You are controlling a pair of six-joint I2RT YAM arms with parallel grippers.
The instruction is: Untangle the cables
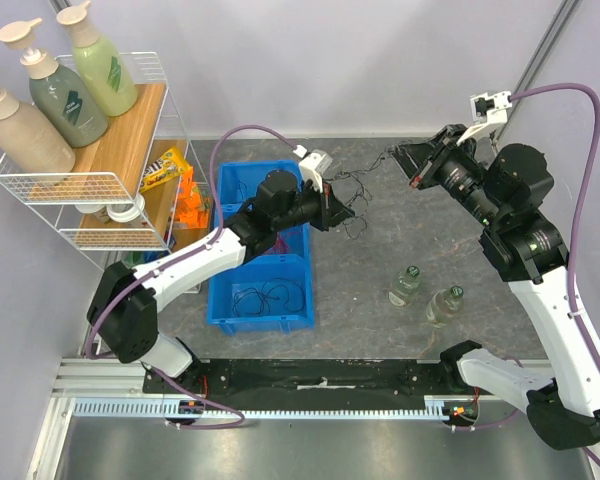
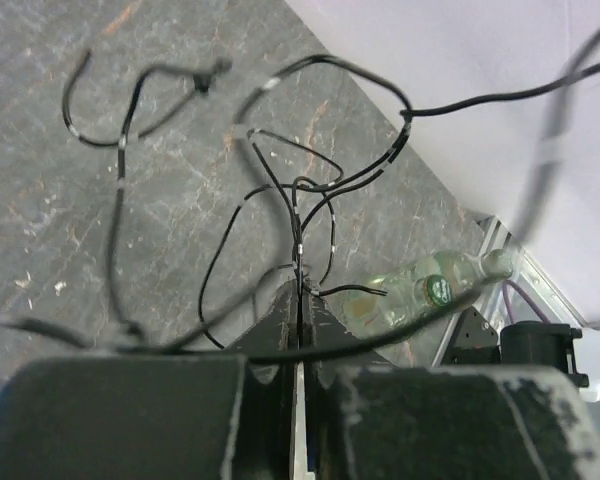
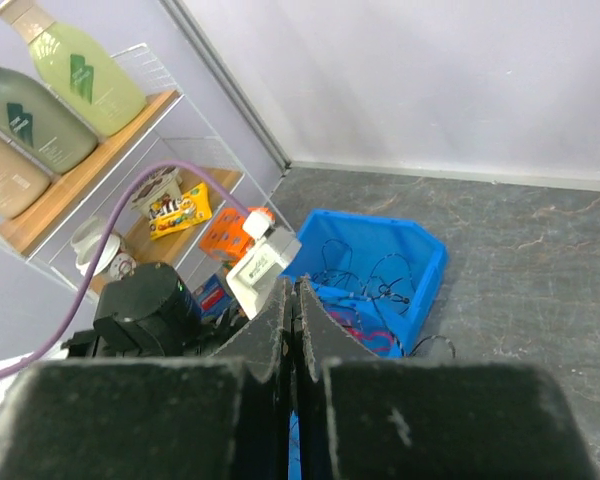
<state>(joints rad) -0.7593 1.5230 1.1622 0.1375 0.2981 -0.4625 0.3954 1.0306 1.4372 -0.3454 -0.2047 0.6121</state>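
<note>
Now: left gripper [image 2: 300,292] has its jaws together, nipping one black strand of the cables [image 2: 298,240] at the very tips. Right gripper [image 3: 293,290] is pressed closed too. In the top view a strand runs up to its tips, so it is likely clamped.

Judgement: this is a separating pull. Draw the arms apart slowly and level. If the loops cinch, slacken and regrip closer in. The tip hold is shallow and may slip.

The tangle hangs just ahead of the left tips, between both grippers, over the table [image 1: 380,330]. More strands lie in the bin [image 1: 260,322].
</note>
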